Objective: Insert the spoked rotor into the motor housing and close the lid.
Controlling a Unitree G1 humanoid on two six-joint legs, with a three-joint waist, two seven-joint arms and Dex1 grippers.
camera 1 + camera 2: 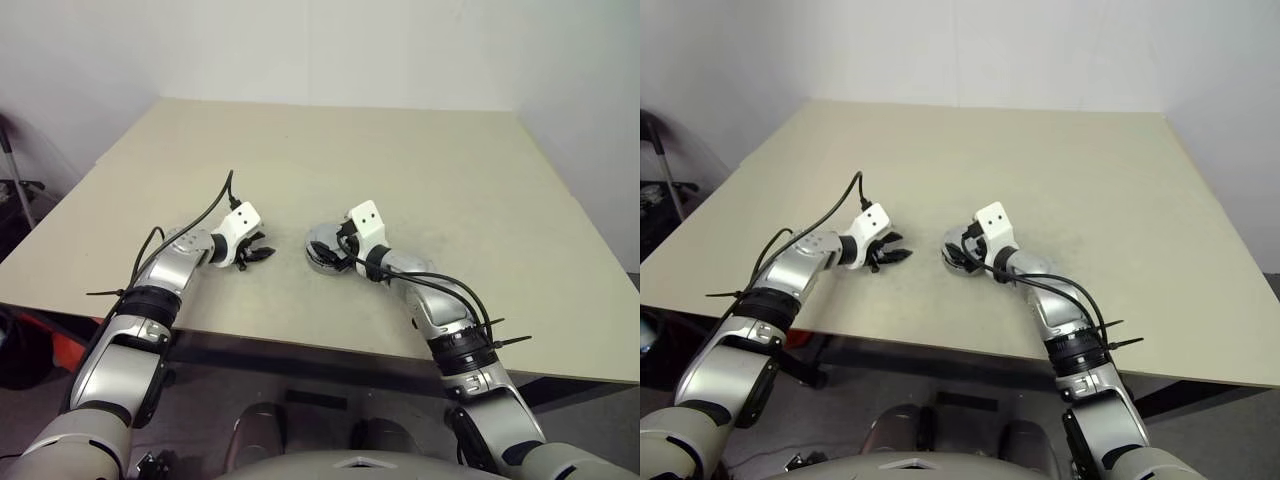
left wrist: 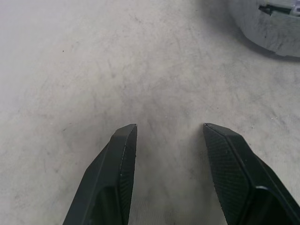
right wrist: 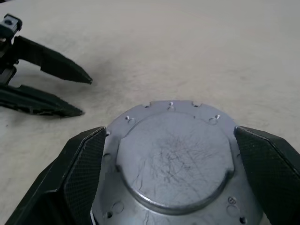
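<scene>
The motor housing (image 3: 173, 159) is a round silver metal body near the table's front edge, between my two arms, with a scratched flat closed face turned toward the right wrist camera. My right gripper (image 3: 169, 133) is shut on it, one black finger pressed against each side of its flanged rim. In the head views the housing (image 1: 320, 245) rests low on the table under that gripper (image 1: 334, 252). My left gripper (image 1: 262, 253) is down at the table top a short way to the housing's left, partly open, nothing between its fingers (image 2: 122, 154). The spoked rotor and the lid are out of view.
The beige table (image 1: 400, 150) stretches bare behind and to both sides of the grippers. Its front edge (image 1: 300, 345) runs just below my forearms. White walls close in the back, and some dark gear stands on the floor at the far left (image 1: 15, 190).
</scene>
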